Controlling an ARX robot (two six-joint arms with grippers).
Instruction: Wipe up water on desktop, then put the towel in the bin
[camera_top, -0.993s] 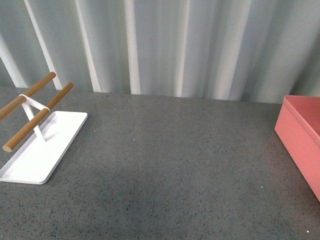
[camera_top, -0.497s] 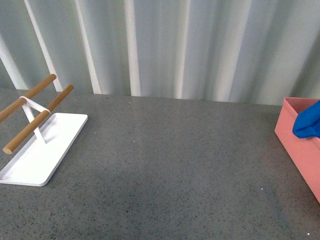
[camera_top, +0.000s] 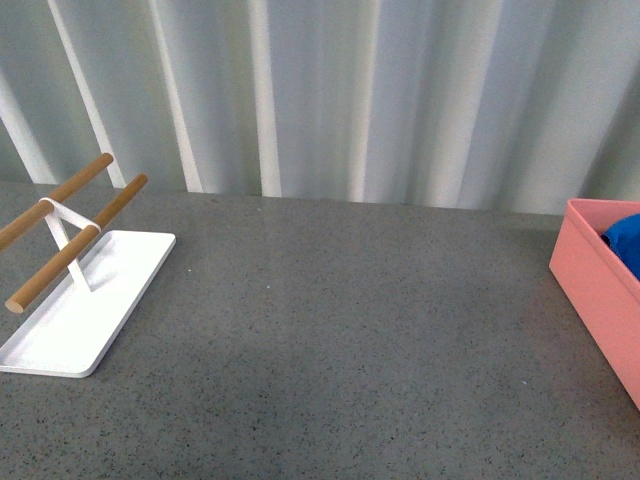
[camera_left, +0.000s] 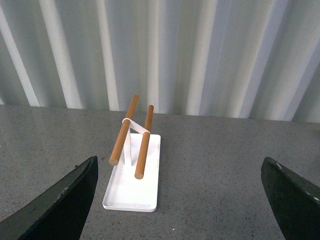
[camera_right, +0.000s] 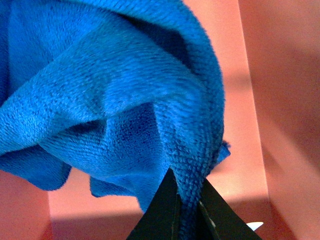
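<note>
Pinching a thick fold of the towel (camera_right: 115, 100), the right gripper (camera_right: 187, 212) has its two dark, wedge-shaped fingertips (camera_right: 162, 212) drawn together on the cloth, with only a narrow strip of blue pressed between them in the right wrist view. Soft royal-blue microfibre with a fine knit pile hangs from that grip in heavy, rounded folds, filling most of that view. Smooth salmon-pink inner walls and floor of the bin (camera_right: 280, 100) surround the cloth, so the towel sits within the box's opening; whether it touches the floor cannot be told. From the front view, only a small blue hump of the towel (camera_top: 626, 240) shows above the thin straight rim of the bin (camera_top: 595, 285), which stands at the far right edge of the desktop (camera_top: 340, 340). That surface is wide, flat and matte, dark grey with fine light speckles like stone. The left gripper (camera_left: 180, 200) hangs with its two dark, tapering fingers (camera_left: 60, 205) spread far apart and holds nothing, above the desktop (camera_left: 215, 165). A white rectangular tray (camera_top: 80, 310) with rounded corners lies at the desktop's left side, carrying two round wooden bars (camera_top: 70, 255) on a slim white stand. Pale ribbed panelling (camera_top: 330, 90) rises as vertical folds behind the desk.
</note>
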